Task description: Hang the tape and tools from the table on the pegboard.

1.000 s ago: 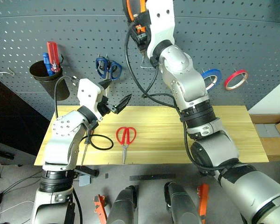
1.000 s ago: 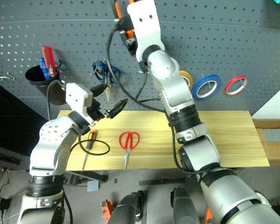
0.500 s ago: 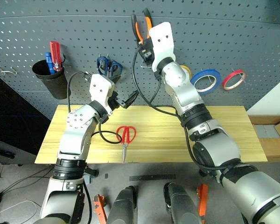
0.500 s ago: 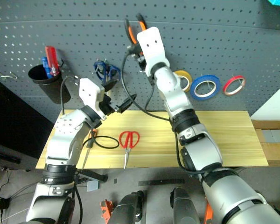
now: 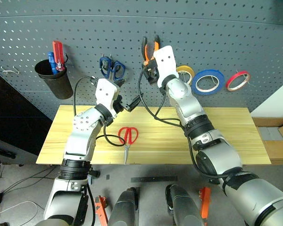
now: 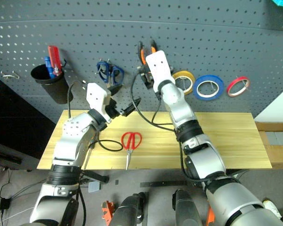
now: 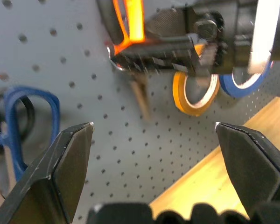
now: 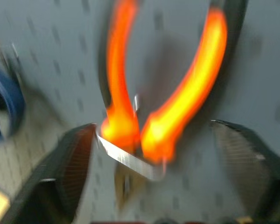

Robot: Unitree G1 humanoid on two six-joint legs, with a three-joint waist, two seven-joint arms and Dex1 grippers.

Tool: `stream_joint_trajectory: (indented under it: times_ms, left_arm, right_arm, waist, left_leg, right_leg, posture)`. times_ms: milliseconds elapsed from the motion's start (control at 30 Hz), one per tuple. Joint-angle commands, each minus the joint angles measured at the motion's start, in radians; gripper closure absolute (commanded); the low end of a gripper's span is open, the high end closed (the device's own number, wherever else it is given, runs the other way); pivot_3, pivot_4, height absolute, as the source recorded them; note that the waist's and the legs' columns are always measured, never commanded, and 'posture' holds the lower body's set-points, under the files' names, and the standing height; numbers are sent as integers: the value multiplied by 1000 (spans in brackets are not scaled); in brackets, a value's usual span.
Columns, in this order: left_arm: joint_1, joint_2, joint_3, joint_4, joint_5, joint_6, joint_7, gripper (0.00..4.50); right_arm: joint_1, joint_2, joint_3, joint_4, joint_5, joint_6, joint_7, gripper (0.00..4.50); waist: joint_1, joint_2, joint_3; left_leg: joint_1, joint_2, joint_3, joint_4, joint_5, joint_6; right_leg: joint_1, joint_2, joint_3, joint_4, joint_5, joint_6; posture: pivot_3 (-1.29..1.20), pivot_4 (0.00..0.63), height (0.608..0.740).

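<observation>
The orange-and-black pliers (image 5: 149, 46) hang on a hook of the dark grey pegboard (image 5: 236, 33). My right gripper (image 5: 150, 66) is up against the board just below them. It is open, with a finger on each side of the handles (image 8: 130, 102) and neither touching. The blue tape (image 5: 207, 81) hangs on the board to the right. Red-handled scissors (image 5: 127, 136) lie on the table (image 5: 221, 136). My left gripper (image 5: 126, 96) hovers open and empty above the table, left of the pliers. The screwdriver (image 6: 87, 157) is mostly hidden by my left arm.
A yellow roll (image 5: 184, 73) and a red roll (image 5: 238, 80) hang beside the blue tape. Blue-handled scissors (image 5: 111, 68) hang left of the pliers. A black cup (image 5: 55, 81) with red and blue screwdrivers hangs at far left. My left arm's black cable hangs in a loop (image 5: 112, 140) by the scissors.
My right hand came down the pegboard with the pliers and its jaws have opened, leaving the pliers on the hook. The left gripper shifted slightly to the right, still open.
</observation>
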State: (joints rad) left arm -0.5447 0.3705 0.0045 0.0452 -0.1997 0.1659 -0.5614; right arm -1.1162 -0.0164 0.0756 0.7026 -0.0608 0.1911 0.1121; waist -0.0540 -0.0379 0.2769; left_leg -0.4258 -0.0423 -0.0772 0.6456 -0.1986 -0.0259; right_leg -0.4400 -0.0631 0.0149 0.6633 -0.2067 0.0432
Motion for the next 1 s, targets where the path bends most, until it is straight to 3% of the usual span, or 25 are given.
stream_joint_trajectory:
  times_ms: [33,167,300,500,700,1000]
  left_arm:
    - [2,1,-2,-45,-2,9,0,0]
    - [53,8,-7,-120,-9,98,13,0]
    - [182,26,-26,-287,-23,363,56,0]
    - [283,-46,35,-358,-51,783,242,0]
    - [296,-76,13,-316,-22,973,338,0]
    - [266,-130,34,-188,0,1032,416,0]
  right_arm:
    - [40,-36,6,-173,5,141,50,18]
    - [138,-87,52,-424,27,365,162,18]
    - [273,-181,114,-793,172,694,371,18]
    - [420,-249,115,-1136,403,1027,491,18]
    - [447,-259,137,-1213,467,1104,466,18]
    - [432,-249,142,-1217,500,1126,419,18]
  waist:
    - [0,0,0]
    - [-4,0,0]
    - [-16,0,0]
    - [-25,0,0]
    - [-27,0,0]
    - [-28,0,0]
  left_leg:
    - [0,0,0,0,0,0]
    - [0,1,0,-1,0,0]
    - [-1,2,-1,-2,-2,0]
    - [-1,2,-3,-1,-3,0]
    - [1,3,-3,1,-2,0]
    - [1,3,-2,0,-2,0]
  right_leg:
    - [0,0,0,0,0,0]
    - [-1,1,0,0,0,0]
    - [-2,1,1,-1,-1,0]
    - [0,1,0,-3,-1,1]
    - [1,3,0,-2,-4,6]
    - [2,3,1,-3,-1,1]
  posture:
    - [-75,206,740]
    - [-80,210,740]
    - [-87,215,740]
    - [-87,219,740]
    - [-108,224,740]
    - [-132,232,740]
